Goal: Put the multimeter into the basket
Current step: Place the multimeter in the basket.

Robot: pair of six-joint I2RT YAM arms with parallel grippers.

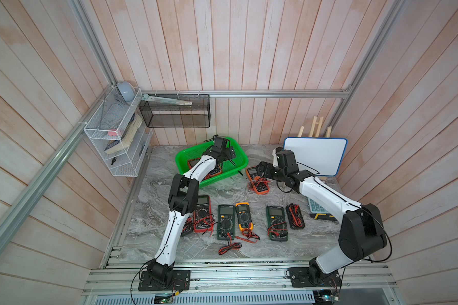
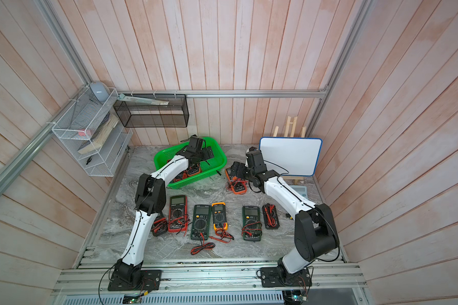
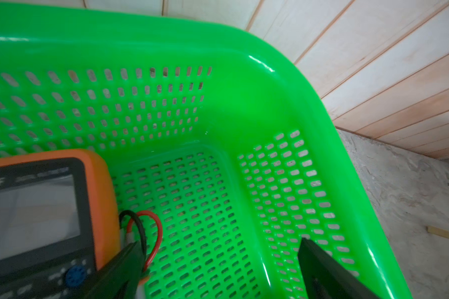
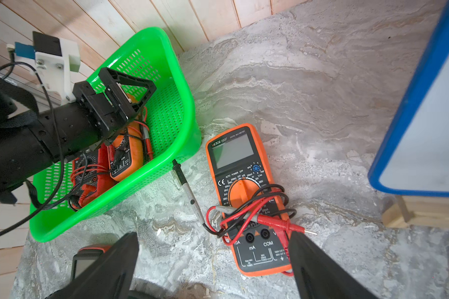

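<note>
Overhead, in both top views, I count one basket [image 1: 189,154] at the back of the surface [image 1: 249,250], two multimeters inside it, and at least six more out on the surface: a front row of at least five and the loose orange multimeter [image 1: 261,188] just beside the basket on my right. My left hand [image 1: 226,155] hangs over the basket and my right hand [image 1: 262,170] over the loose orange multimeter.

From my left wrist, my left hand [image 3: 219,243] has its fingers spread wide with only the basket [image 3: 244,103] floor between them. The basket's orange multimeter [image 3: 36,207] lies just beside one finger.

From my right wrist, my right hand [image 4: 213,235] is also spread wide and grips nothing. The loose orange multimeter [image 4: 241,165] lies flat with its lower end between my fingers. One finger [image 4: 319,271] covers its corner, but does not touch it. The basket [image 4: 176,85] holds the red multimeter [image 4: 99,165] and the basket's orange multimeter [image 4: 126,155] under my left hand [image 4: 130,95].
</note>
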